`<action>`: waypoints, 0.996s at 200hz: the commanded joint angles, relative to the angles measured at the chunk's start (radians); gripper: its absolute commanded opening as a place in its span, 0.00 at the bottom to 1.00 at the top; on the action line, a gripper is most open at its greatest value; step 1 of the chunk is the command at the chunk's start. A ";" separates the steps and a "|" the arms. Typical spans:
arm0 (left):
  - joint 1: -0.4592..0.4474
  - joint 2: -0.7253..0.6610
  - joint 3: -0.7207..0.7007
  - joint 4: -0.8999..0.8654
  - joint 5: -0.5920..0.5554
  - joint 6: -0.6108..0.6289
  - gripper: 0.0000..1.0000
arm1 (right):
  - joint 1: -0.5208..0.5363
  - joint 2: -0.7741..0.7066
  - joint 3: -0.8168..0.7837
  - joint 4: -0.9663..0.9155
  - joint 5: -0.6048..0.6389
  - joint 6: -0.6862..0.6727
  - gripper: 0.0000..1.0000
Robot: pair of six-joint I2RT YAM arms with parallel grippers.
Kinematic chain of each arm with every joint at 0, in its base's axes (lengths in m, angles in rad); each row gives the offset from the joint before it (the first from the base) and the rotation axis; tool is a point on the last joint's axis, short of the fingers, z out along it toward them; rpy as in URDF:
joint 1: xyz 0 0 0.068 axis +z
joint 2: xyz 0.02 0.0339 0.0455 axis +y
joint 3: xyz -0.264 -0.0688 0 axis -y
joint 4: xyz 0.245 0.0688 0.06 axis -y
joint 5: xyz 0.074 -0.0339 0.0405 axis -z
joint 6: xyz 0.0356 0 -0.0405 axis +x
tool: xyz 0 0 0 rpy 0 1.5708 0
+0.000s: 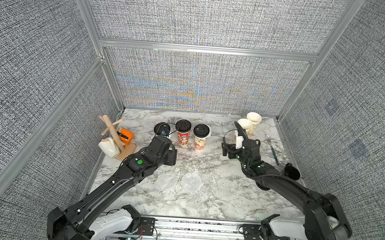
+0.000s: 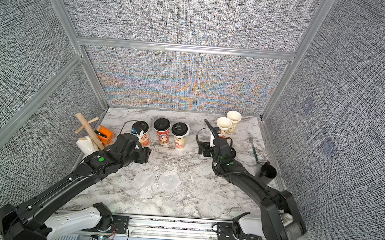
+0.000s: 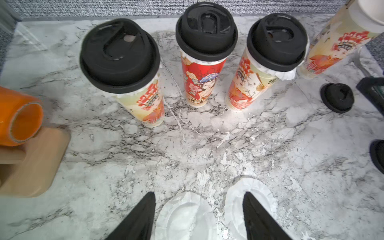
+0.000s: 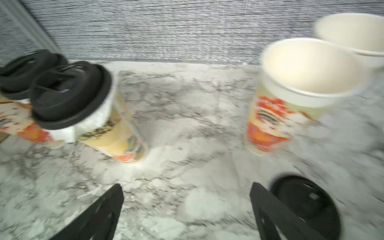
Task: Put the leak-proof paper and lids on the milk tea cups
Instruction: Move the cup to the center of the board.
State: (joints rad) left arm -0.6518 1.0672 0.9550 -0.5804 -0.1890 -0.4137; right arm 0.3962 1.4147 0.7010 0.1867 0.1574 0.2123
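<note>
Leak-proof paper (image 1: 166, 181) lies as two loose discs side by side on the desk (image 1: 216, 196), toward its front. Three lidded cups (image 1: 183, 133) at the back show paper under black lids (image 3: 206, 27); two open milk tea cups (image 1: 245, 125) stand at the back right. The left pincer (image 3: 199, 195) hangs open and empty over the discs; the right pincer (image 4: 186, 187) is spread wide, holding nothing. Best to lower onto one disc's edge alone and pinch lightly, so the thin sheet neither crumples nor drags its neighbour.

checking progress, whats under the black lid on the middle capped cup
A crinkled white paper edge pokes out below the lid, on the cup rim. The lid hides the rest of the paper and the cup's inside.
</note>
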 commanded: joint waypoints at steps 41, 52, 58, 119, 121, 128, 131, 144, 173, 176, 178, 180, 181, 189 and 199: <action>0.016 -0.007 -0.057 0.148 0.131 -0.016 0.72 | -0.209 0.110 0.089 -0.063 -0.075 -0.039 0.98; 0.019 -0.013 -0.064 0.152 0.131 -0.016 0.74 | -0.212 0.165 0.142 -0.049 -0.074 -0.045 0.98; 0.018 -0.017 -0.067 0.152 0.126 -0.016 0.74 | -0.213 0.187 0.153 -0.030 -0.070 -0.044 0.98; 0.025 -0.066 -0.120 0.189 0.086 -0.023 0.80 | -0.224 0.424 0.391 -0.051 -0.077 -0.040 0.98; 0.025 -0.066 -0.121 0.190 0.085 -0.023 0.80 | -0.223 0.431 0.404 -0.060 -0.074 -0.038 0.98; 0.025 -0.066 -0.126 0.194 0.083 -0.025 0.80 | -0.226 0.452 0.432 -0.068 -0.064 -0.035 0.98; 0.024 -0.066 -0.127 0.195 0.082 -0.026 0.80 | -0.225 0.460 0.442 -0.073 -0.059 -0.032 0.98; 0.025 -0.062 -0.128 0.197 0.082 -0.027 0.81 | -0.226 0.489 0.485 -0.088 -0.047 -0.017 0.98; 0.027 -0.056 -0.121 0.192 0.083 -0.024 0.81 | -0.226 0.557 0.574 -0.168 -0.003 0.036 0.98; 0.026 -0.056 -0.122 0.192 0.083 -0.023 0.81 | -0.226 0.561 0.581 -0.175 0.001 0.043 0.98; 0.026 -0.057 -0.122 0.192 0.083 -0.024 0.81 | -0.227 0.564 0.584 -0.180 0.004 0.046 0.98; 0.026 -0.056 -0.121 0.193 0.082 -0.023 0.81 | -0.227 0.568 0.589 -0.184 0.007 0.049 0.98; 0.026 -0.056 -0.121 0.192 0.083 -0.022 0.81 | -0.227 0.569 0.590 -0.186 0.008 0.051 0.97; 0.027 -0.059 -0.122 0.189 0.082 -0.021 0.81 | -0.228 0.582 0.602 -0.199 0.013 0.062 0.98; 0.026 -0.061 -0.123 0.188 0.080 -0.019 0.81 | -0.230 0.592 0.612 -0.204 0.013 0.070 0.97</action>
State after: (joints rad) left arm -0.6270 1.0100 0.8280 -0.4099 -0.1024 -0.4377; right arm 0.1692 1.9827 1.2858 0.0326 0.1318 0.2340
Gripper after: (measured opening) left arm 0.807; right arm 0.974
